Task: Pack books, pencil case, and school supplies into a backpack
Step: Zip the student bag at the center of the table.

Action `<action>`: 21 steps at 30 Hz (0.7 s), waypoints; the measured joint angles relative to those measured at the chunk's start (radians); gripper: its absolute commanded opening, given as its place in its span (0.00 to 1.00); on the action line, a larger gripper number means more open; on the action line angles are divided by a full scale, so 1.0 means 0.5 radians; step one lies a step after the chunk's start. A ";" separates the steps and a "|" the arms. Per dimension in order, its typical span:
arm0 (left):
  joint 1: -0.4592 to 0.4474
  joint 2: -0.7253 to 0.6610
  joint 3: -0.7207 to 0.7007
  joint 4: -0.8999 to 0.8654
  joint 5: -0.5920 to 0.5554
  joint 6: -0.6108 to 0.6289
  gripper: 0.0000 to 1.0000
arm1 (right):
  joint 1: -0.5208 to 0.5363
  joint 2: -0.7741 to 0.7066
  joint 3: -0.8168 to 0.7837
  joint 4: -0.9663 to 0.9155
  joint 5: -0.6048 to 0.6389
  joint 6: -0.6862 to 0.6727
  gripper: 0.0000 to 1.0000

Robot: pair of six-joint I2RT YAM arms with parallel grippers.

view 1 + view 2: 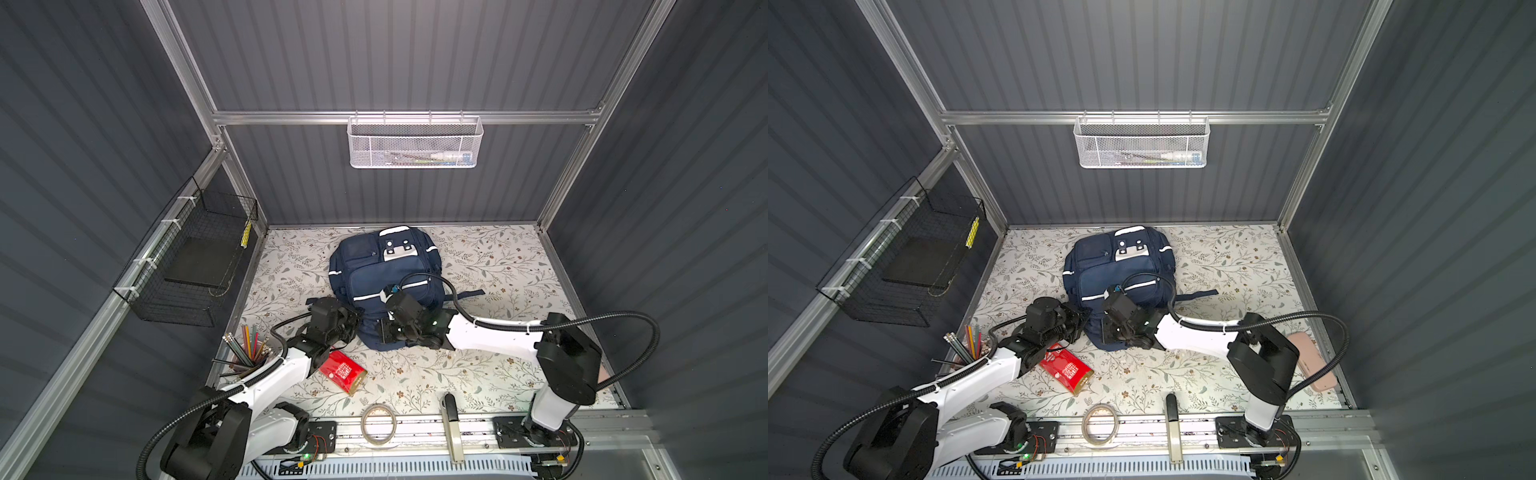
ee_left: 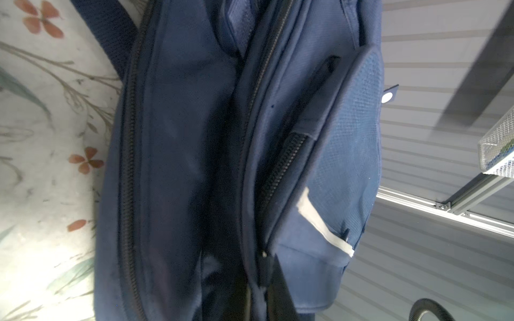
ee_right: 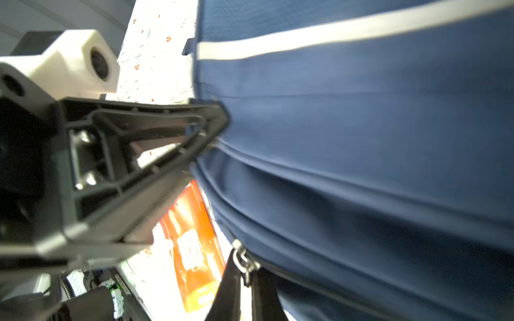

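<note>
The navy backpack (image 1: 386,274) (image 1: 1121,266) lies flat on the floral table, white patch at its far end. Both grippers are at its near end. My left gripper (image 1: 355,326) (image 2: 262,280) is shut on the backpack's fabric beside a zip line, its tips pressed into the bag's side. My right gripper (image 1: 382,332) (image 3: 247,280) is shut on a metal zip pull (image 3: 244,261) of the backpack (image 3: 361,139). A red gold-ended pack (image 1: 343,372) (image 1: 1066,371) lies on the table by the left arm. The books are out of view.
A cup of coloured pencils (image 1: 249,353) stands at the table's left edge. A roll of clear tape (image 1: 378,424) and a grey-handled tool (image 1: 451,432) sit on the front rail. A pink flat case (image 1: 1312,361) lies at the right edge. Wire baskets hang on the left wall (image 1: 195,262) and back wall (image 1: 415,143).
</note>
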 measured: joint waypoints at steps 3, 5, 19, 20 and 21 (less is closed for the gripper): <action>-0.005 -0.031 -0.002 -0.039 -0.009 0.007 0.00 | -0.046 -0.110 -0.130 0.000 0.000 0.000 0.00; -0.005 -0.059 -0.002 -0.086 -0.018 0.020 0.00 | -0.082 -0.190 -0.224 -0.007 0.002 0.000 0.00; 0.067 -0.186 -0.002 -0.249 0.025 0.109 0.00 | -0.632 -0.557 -0.581 -0.123 -0.116 -0.205 0.00; 0.072 -0.190 -0.002 -0.253 0.040 0.113 0.00 | -0.664 -0.558 -0.581 -0.124 -0.147 -0.245 0.00; 0.079 -0.193 -0.002 -0.257 0.049 0.117 0.00 | -0.677 -0.558 -0.578 -0.127 -0.166 -0.272 0.00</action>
